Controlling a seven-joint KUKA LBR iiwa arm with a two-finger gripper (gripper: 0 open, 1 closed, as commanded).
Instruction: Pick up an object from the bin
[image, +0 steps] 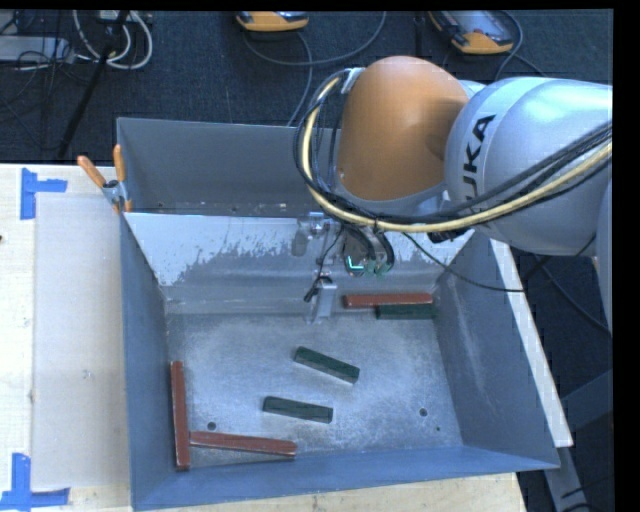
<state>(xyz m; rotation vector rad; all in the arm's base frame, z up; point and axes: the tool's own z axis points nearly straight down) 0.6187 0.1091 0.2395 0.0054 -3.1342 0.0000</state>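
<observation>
My gripper (321, 300) hangs low over the back of the bin floor, near the foot of the back wall and under the arm's orange cover. Just to its right a reddish-brown bar (388, 298) lies along the back wall. A dark green bar (405, 312) lies against that bar's right part. In front of the gripper, near the middle of the floor, a dark green block (326, 364) lies at a slant. Nothing shows in the gripper.
A second dark green block (297, 409) lies further forward. Two reddish-brown sticks form an L at the front left, one (179, 415) along the left wall and one (243, 444) along the front. The arm overhangs the bin's back right corner.
</observation>
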